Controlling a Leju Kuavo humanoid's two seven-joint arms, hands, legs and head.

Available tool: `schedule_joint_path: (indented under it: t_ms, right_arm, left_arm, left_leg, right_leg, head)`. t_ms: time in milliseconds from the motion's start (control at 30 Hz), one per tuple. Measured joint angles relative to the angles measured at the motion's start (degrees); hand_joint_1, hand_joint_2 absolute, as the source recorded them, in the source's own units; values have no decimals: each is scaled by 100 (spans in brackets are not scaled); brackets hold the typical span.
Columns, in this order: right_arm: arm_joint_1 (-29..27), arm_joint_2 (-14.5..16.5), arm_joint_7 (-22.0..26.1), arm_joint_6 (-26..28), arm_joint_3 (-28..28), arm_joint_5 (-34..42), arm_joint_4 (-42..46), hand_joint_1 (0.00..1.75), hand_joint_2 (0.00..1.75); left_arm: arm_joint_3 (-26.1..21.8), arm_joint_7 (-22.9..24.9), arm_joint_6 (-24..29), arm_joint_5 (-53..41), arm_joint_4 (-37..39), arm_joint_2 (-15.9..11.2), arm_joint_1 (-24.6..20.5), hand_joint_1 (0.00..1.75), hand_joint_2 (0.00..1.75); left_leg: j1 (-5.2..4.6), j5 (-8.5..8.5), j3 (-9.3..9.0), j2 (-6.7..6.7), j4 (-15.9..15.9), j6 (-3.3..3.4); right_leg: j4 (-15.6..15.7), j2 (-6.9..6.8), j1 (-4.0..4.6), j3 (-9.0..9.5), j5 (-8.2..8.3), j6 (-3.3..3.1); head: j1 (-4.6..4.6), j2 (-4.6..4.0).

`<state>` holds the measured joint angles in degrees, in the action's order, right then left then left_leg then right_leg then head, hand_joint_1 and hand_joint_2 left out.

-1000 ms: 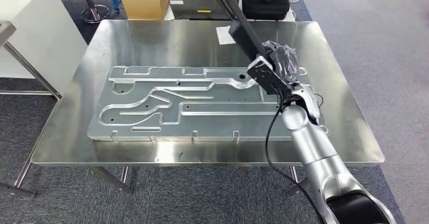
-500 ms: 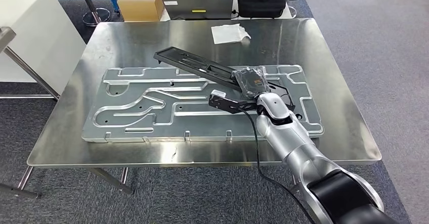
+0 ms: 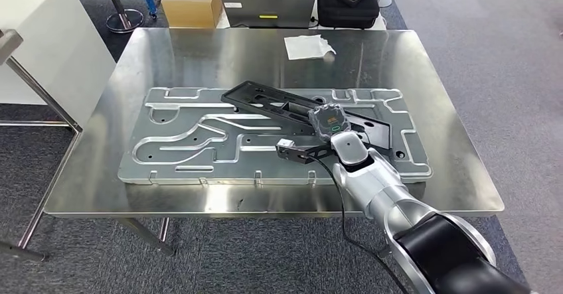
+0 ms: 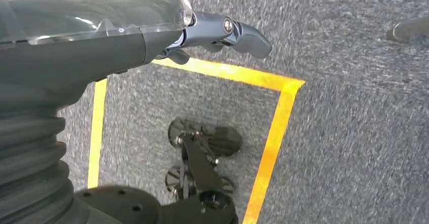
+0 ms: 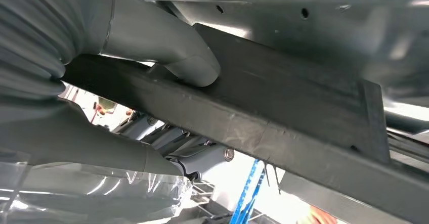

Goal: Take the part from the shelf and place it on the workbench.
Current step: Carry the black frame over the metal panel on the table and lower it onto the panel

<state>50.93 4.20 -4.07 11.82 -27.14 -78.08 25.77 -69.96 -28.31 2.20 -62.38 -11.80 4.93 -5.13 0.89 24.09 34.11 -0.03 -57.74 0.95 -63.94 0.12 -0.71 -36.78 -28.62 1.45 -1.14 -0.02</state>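
Gripping black part (image 3: 299, 107) | right hand (image 3: 330, 123) clamped | left hand (image 4: 222, 32) holds nothing | no legible writing

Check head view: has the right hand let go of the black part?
No, the right hand grips the black part over the grooved metal plate.

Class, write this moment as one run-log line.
right hand: grips black part | part: over grooved plate on workbench | left hand: empty
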Motion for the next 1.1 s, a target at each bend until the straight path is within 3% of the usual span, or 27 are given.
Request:
schedule_joint_path:
  t_ms: [33, 100, 133, 167, 267, 300, 400, 467, 567, 600, 633, 667, 733, 800, 933, 1000, 1100]
  right_arm:
    - [6, 8, -11, -1, -21, -12, -61, 175, 175]
    - [8, 17, -27, -6, -45, -19, -156, 87, 175]
    - [7, 21, -29, -27, -58, -23, -196, 44, 175]
    - [4, 29, -23, -52, -73, -31, -233, 0, 175]
    - [9, 87, 8, -104, -109, -73, -298, 0, 175]
    - [17, 116, 19, -99, -114, -95, -305, 0, 175]
    - [34, 207, 54, -74, -117, -143, -320, 0, 175]
    - [51, 264, 80, -51, -117, -160, -328, 0, 175]
    - [68, 325, 153, 0, -116, -179, -336, 0, 175]
    - [70, 337, 168, 13, -115, -180, -339, 0, 175]
    - [72, 347, 177, 21, -115, -181, -341, 0, 175]
    - [77, 355, 179, 27, -115, -181, -342, 0, 175]
    - [91, 370, 183, 36, -114, -181, -344, 0, 175]
    - [97, 385, 185, 45, -110, -182, -352, 0, 175]
    - [98, 391, 231, 113, -76, -161, -361, 0, 175]
    - [98, 391, 304, 197, -1, -99, -361, 0, 175]
    - [56, 391, 449, 346, 141, 33, -334, 0, 175]
  left_arm:
    - [-9, 2, 3, 0, 0, 0, -2, 0, 175]
    - [-34, 5, 3, 0, 0, 1, 2, 0, 175]
    - [-47, 7, 7, 1, 0, 1, 4, 0, 175]
    - [-59, 7, 10, 2, 0, 2, 5, 0, 131]
    - [-86, -49, -1, 56, 0, 17, 10, 0, 0]
    - [-98, -83, -9, 85, 0, 24, 10, 0, 0]
    - [-133, -141, 0, 133, 0, 36, 3, 0, 0]
    - [-157, -156, 11, 157, 0, 42, 3, 0, 0]
    - [-209, -163, 13, 181, 0, 51, 21, 0, 0]
    - [-220, -162, 12, 185, 0, 51, 32, 0, 0]
    - [-227, -162, 12, 186, 0, 51, 43, 0, 0]
    - [-230, -161, 12, 186, 0, 51, 50, 0, 0]
    - [-238, -161, 12, 187, 0, 50, 54, 0, 0]
    - [-249, -161, 11, 187, 0, 50, 46, 0, 0]
    - [-267, -161, 0, 186, 0, 57, 45, 0, 0]
    - [-270, -162, -7, 186, 0, 66, 42, 0, 0]
    - [-275, -163, -11, 185, 0, 69, 47, 0, 0]
  left_leg:
    - [-6, -3, 4, 5, 4, 18]
    - [-17, -8, 11, 10, 2, 30]
    - [-19, -10, 12, 8, 0, 31]
    - [-21, -13, 11, 5, -5, 30]
    - [-41, -13, 19, -3, -37, -6]
    - [-50, -14, 22, -1, -44, -35]
    - [-46, -28, 9, 1, -15, -142]
    - [-35, 102, 69, -2, -174, -198]
    - [-6, 643, 507, -3, -1190, -261]
    - [3, 755, 639, -3, -1506, -280]
    - [11, 764, 678, -3, -1637, -295]
    - [20, 660, 598, -2, -1521, -302]
    - [41, 318, 181, 2, -751, -301]
    - [30, 139, -141, -4, -115, -257]
    - [6, 85, -181, -9, 31, -111]
    - [25, 44, -167, 2, 61, -31]
    - [11, 23, -109, 8, 60, 18]
  right_leg:
    - [-374, -1, -1, -169, -198, 14]
    - [-1006, -2, -5, -450, -441, 33]
    - [-1063, -3, -5, -461, -411, 32]
    - [-887, -4, -4, -356, -281, 22]
    - [245, -5, 19, 245, 167, -60]
    - [458, -3, 35, 349, 217, -87]
    - [567, 0, 50, 390, 260, -167]
    - [626, -12, 16, 411, 311, -238]
    - [648, -31, 4, 388, 344, -292]
    - [646, -33, 5, 379, 347, -293]
    - [644, -33, 4, 376, 350, -292]
    - [641, -31, 2, 380, 351, -288]
    - [628, -25, -1, 392, 349, -260]
    - [608, -8, 16, 378, 350, -196]
    - [596, 6, 21, 349, 356, -54]
    - [257, 3, 5, 197, 119, -2]
    - [-857, -2, -5, -333, -422, 37]
  head:
    - [0, 0]
    - [0, 0]
    - [0, 0]
    - [0, 0]
    - [-1, 0]
    - [-1, 0]
    - [-1, 0]
    - [-2, 0]
    - [-7, 0]
    - [-7, 0]
    - [-7, 0]
    - [-7, 0]
    - [-7, 0]
    - [-5, 0]
    - [-3, 0]
    - [-3, 0]
    - [-2, 0]
